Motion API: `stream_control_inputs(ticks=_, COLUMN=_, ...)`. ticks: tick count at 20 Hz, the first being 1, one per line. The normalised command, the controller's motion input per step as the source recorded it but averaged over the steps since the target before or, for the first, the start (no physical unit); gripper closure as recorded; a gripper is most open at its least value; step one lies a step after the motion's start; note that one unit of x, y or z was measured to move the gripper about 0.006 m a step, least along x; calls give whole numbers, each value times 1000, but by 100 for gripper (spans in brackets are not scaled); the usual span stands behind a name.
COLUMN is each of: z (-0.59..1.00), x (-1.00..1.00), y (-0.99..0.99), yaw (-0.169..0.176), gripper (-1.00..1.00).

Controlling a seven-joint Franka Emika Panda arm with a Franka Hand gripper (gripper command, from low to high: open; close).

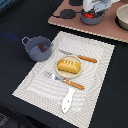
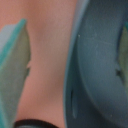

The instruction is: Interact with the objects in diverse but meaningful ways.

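On the striped placemat (image 1: 75,60), the yellow-orange bread loaf (image 1: 69,65) sits on the tan plate (image 1: 69,73), between orange-handled cutlery (image 1: 80,58). At 10 o'clock, a grey-blue pot (image 1: 37,47) holds the brown sausage (image 1: 42,48). At 1 o'clock, the gripper (image 1: 93,14) straddles the second pot's (image 2: 95,65) rim; it is opening and holds nothing.

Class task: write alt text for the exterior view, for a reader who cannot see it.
A striped placemat holds a tan plate with a bread loaf, flanked by an orange-handled knife and fork, beside a grey-blue pot. Behind, the robot gripper hangs over a second pot on a pink board.
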Motion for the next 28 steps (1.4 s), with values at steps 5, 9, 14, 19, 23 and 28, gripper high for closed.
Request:
stream_control_inputs(ticks=5, z=878, x=308, y=145, yaw=-9, gripper=-100)
stream_control_inputs(ticks=9, z=755, x=274, y=153, yaw=-2, gripper=-100)
stream_control_inputs(ticks=14, z=907, x=276, y=90, yaw=-12, gripper=-100)
stream_control_inputs(ticks=19, z=450, x=286, y=-221, yaw=-12, gripper=-100)
stream_control_inputs(ticks=23, z=120, x=276, y=-701, yaw=-28, gripper=-100)
stream_control_inputs(ticks=28, z=114, x=366, y=-855, yaw=-31, gripper=-100)
